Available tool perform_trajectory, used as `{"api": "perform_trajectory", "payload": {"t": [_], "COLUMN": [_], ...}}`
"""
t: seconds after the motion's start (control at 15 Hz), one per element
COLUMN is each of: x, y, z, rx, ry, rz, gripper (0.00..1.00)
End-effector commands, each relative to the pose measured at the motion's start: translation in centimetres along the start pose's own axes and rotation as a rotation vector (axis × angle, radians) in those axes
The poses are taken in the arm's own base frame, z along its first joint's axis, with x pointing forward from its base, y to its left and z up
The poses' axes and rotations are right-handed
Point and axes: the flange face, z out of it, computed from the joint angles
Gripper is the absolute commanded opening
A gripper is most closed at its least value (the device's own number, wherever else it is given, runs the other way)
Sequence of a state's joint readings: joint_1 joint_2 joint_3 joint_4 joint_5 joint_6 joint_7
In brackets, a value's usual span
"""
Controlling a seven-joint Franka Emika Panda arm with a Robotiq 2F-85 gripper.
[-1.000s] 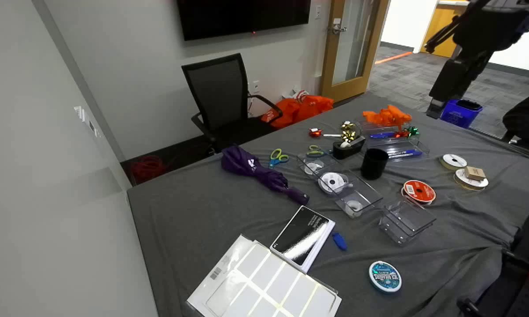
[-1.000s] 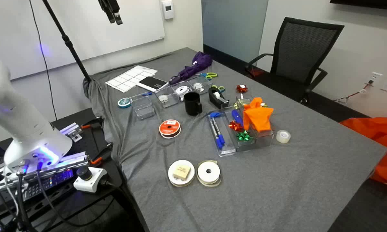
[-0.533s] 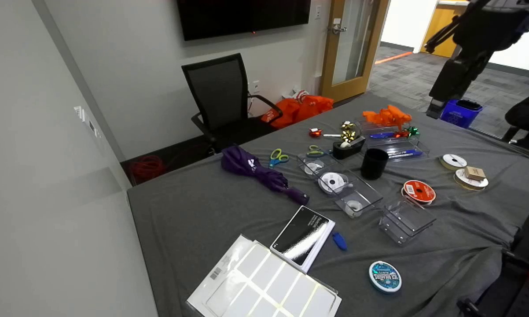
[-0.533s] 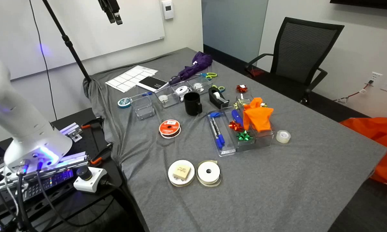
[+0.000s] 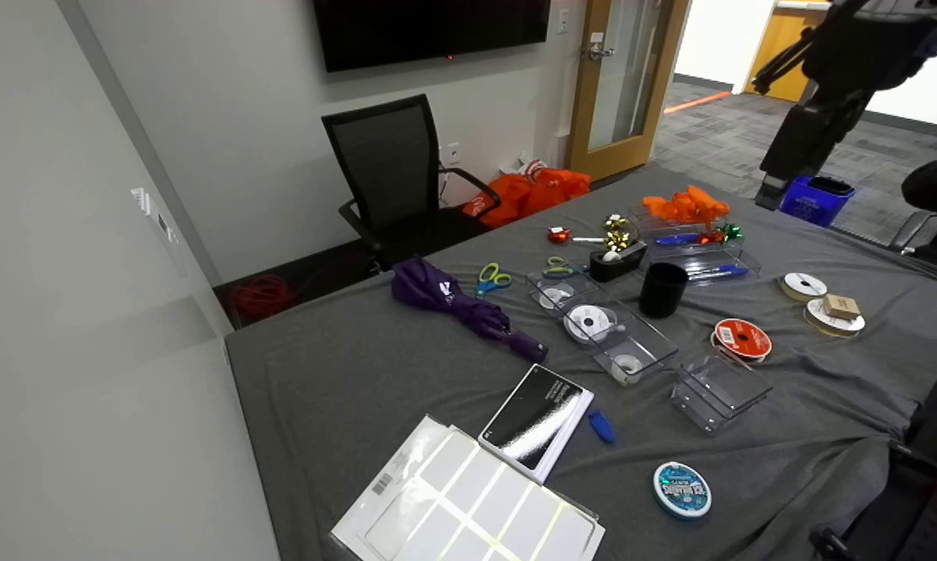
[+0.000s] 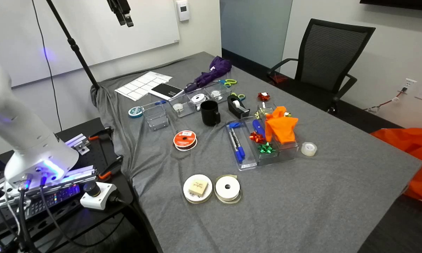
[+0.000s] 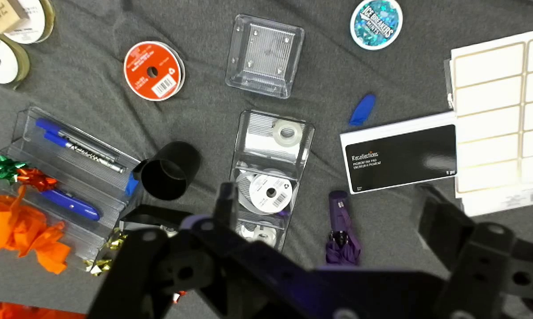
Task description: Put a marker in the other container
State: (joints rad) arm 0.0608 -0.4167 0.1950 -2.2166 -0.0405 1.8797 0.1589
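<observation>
Gaping wide, nil gripped: claw (image 7: 331, 206) abv wrinkled cloth surface (image 7: 200, 95). Slim markers (image 7: 87, 153) in clear ribbed tray (image 7: 96, 173). Vs prev, rt-edge black shape (image 5: 936, 184) shifted, ext. view.

Both exterior views, differently placed, look obliquely down across the grey cloth-covered table (image 5: 336, 366), both taking in the black mesh-backed chair (image 5: 393, 167). The wrist view looks down from above, nearer. Black cylindrical mug (image 7: 178, 161): common to all three.

Brands in print
Black-topped box (image 7: 399, 158): "Recollections Pigment Ink Pad"; round tin (image 7: 376, 23), above the box in the wrist view: "Ice Breakers Mints".
</observation>
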Motion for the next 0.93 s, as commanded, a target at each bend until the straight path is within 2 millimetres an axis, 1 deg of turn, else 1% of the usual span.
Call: {"api": "perform_trajectory", "payload": {"t": [0.0, 0.27, 0.53, 0.67, 0.8, 0.87], "x": [0.1, 0.6, 1.8, 2.5, 3.5, 4.0], "y": [1.0, 4.6, 9.2, 11.4, 13.7, 14.9], "z": [0.7, 2.7, 5.0, 6.3, 7.8, 8.5], "rx": [0.035, -0.007, -0.033, -0.017, 0.005, 0.019], "ry": [-0.017, -0.049, -0.085, -0.057, 0.006, 0.064], "rz": [0.019, -0.081, -0.189, -0.219, -0.279, -0.306], "gripper": [1.0, 1.0, 1.0, 1.0, 1.0, 1.0]}}
